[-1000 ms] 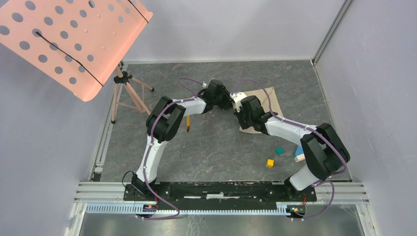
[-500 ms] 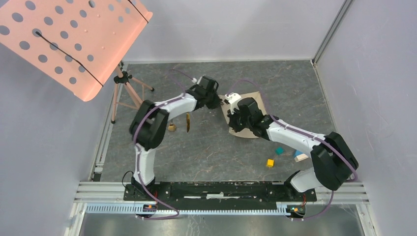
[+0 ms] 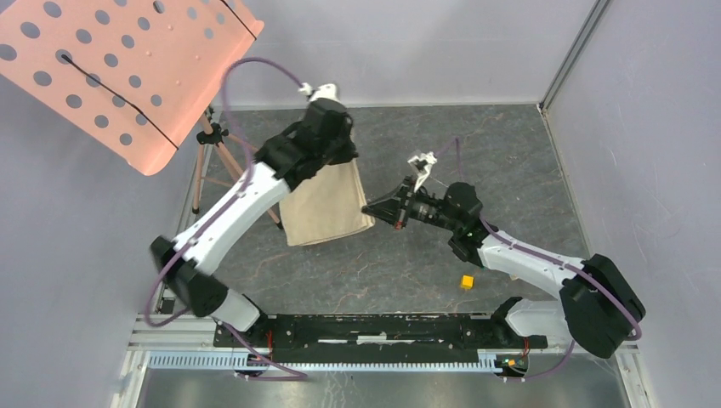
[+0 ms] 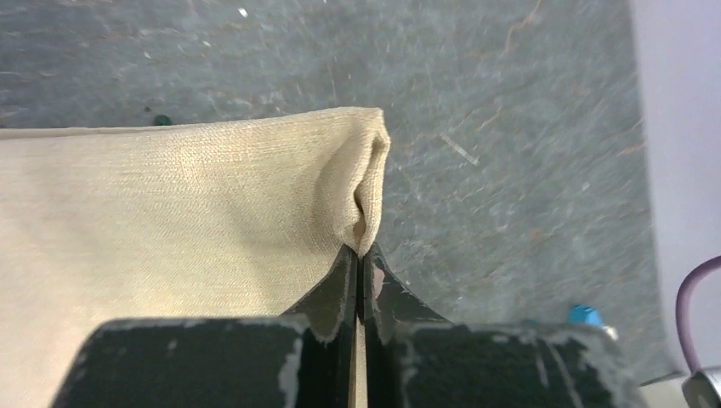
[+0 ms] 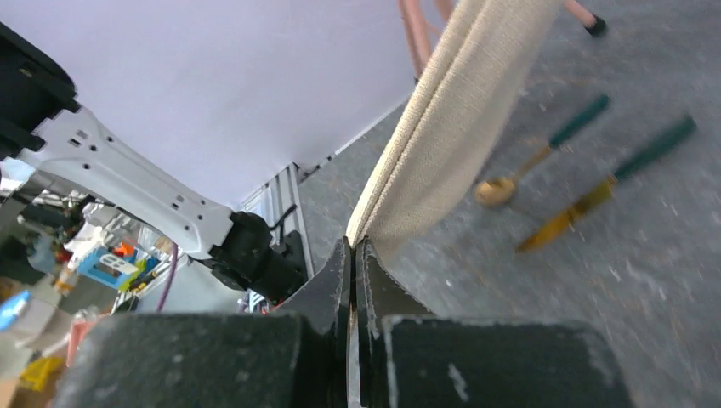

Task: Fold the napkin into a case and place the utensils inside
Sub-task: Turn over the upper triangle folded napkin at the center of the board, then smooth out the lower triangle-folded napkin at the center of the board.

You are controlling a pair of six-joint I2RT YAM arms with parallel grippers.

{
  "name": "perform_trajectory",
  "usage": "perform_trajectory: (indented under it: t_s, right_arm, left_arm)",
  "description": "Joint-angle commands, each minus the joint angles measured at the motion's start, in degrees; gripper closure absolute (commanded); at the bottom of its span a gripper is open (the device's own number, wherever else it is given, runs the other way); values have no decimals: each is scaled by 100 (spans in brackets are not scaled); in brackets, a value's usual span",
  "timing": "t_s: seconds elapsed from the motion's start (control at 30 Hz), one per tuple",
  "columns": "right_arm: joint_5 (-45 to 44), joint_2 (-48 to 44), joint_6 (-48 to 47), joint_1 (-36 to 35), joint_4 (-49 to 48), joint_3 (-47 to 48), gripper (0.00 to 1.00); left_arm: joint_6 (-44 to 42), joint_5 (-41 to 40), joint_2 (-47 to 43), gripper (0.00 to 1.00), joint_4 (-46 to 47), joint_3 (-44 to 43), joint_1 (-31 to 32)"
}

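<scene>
The beige napkin [image 3: 327, 204] hangs in the air, doubled over, between my two grippers. My left gripper [image 3: 347, 160] is shut on its top corner; the cloth [image 4: 187, 204] bunches at the fingertips in the left wrist view. My right gripper [image 3: 371, 208] is shut on the lower right corner, where the doubled edge [image 5: 442, 127] rises from the jaws. The gold spoon [image 5: 527, 166] and gold knife [image 5: 604, 191], both with teal handles, lie on the table beyond the cloth in the right wrist view; the napkin hides them in the top view.
A pink perforated stand [image 3: 119, 68] on a tripod [image 3: 223, 161] is at the back left, close to the left arm. A yellow cube [image 3: 467, 281] lies on the table at the front right. Walls close in the back and right.
Both grippers lifted the napkin off the table at the middle right and carried it left and up. The left arm swung up and back; the right arm stretched left. The cloth now hangs over the utensils.
</scene>
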State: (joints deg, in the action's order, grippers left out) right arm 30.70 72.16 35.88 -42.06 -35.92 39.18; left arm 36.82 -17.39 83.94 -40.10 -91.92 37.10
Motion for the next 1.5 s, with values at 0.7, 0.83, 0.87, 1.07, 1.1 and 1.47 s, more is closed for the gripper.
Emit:
perform_trajectory:
  t_s: [0.7, 0.83, 0.87, 1.07, 1.1, 1.47]
  right_arm:
    - [672, 866, -2233, 3550, 2898, -1517, 65]
    - [444, 178, -2429, 3551, 3227, -1495, 44]
    - [461, 119, -2374, 3492, 3219, -1509, 43]
    - [-843, -117, -2222, 2601, 3577, -1396, 38]
    - [-1062, -177, -2217, 2474, 3692, -1374, 37]
    - [-2593, -2, -2247, 1375, 4323, -1208, 55]
  left_arm:
    - [-1234, 1167, 4912, 43, 244, -3713, 456]
    - [-1312, 1341, 3487, 28, 578, -2398, 445]
    - [-1313, 1321, 3142, 26, 726, -1960, 428]
    - [-763, 1903, 1291, 22, 1467, 481, 341]
    - [-609, 2070, 1029, 22, 1712, 884, 342]
    - [-238, 2124, -690, 24, 2041, 3232, 342]
